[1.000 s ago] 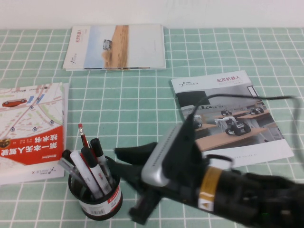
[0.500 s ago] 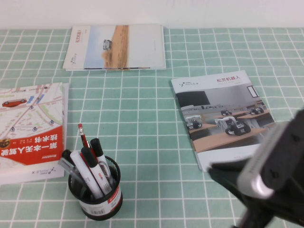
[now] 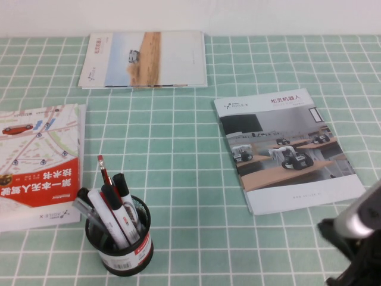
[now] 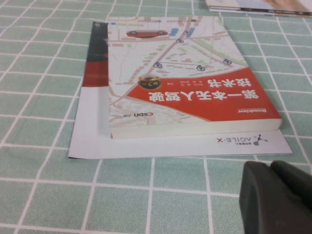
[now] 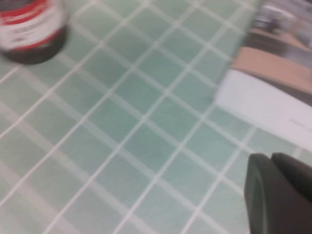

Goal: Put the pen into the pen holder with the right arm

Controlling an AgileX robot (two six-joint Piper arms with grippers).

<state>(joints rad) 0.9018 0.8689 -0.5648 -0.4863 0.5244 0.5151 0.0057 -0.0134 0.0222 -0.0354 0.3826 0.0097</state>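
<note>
**Pen standing in the holder, right arm at the frame's lower right corner**

From my seat, the high view shows the pen holder [image 3: 121, 243] at the lower left of the frame, upright on the green checked desk [image 3: 190, 155]. The pen [image 3: 122, 217] stands inside it, black cap upward and leaning toward the upper left, packed in with other markers, a thin red pen [image 3: 105, 171] and a clear-grey pen [image 3: 86, 213].

I see the right end effector [image 3: 355, 250] only in the lower right corner of the high view, a black body with a silver-grey piece, well apart from the holder. I cannot tell how its fingers stand, and it holds nothing that I can see. In the right wrist view, one dark finger [image 5: 280, 192] fills a corner above bare desk, with the holder's base blurred at the far edge.

The left end effector [image 4: 278, 197] shows only in its own wrist view, as a dark block just beside a red map-covered book [image 4: 187, 78]; I cannot tell its opening.

A brochure [image 3: 289, 149] lies right of centre, and a booklet [image 3: 146, 58] at the top.
</note>
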